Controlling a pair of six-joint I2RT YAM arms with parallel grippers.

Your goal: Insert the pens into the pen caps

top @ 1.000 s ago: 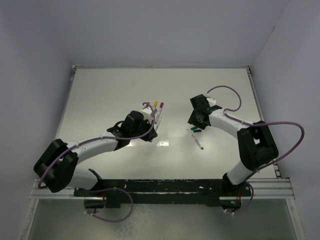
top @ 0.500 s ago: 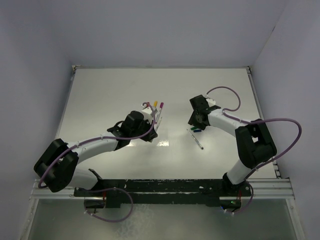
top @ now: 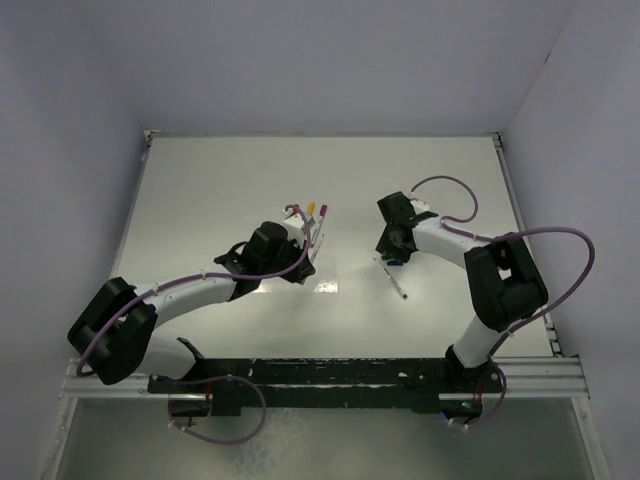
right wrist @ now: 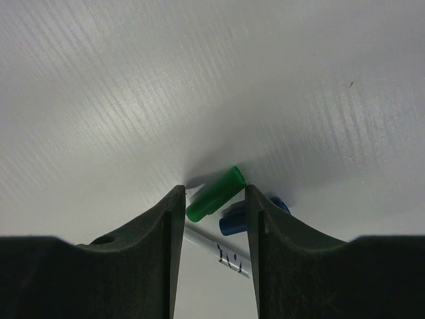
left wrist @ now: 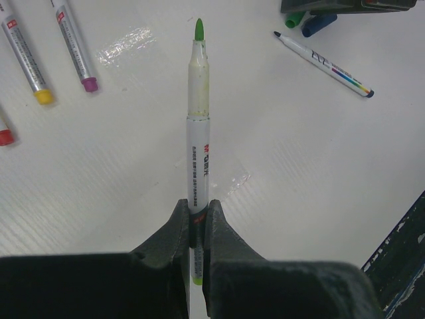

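Right claw [right wrist: 214, 197] spread around a green cap [right wrist: 216, 193] lying on the bench [right wrist: 199, 80]; left claw [left wrist: 197, 226] pinching a green pen [left wrist: 198, 113], tip pointing forward.
Risk: the cap lies slanted between the jaws with a blue cap [right wrist: 234, 222] touching it, so closing could spin it, squirt it out, or catch both. One finger partly covers the blue cap. The pen's rear end shows below the left claw's fingertips. From above, both caps are hard to make out.

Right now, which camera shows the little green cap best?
The right wrist camera: the green cap lies big between the fingers of the right gripper. Left wrist catches only its end; the top view, a tiny speck.
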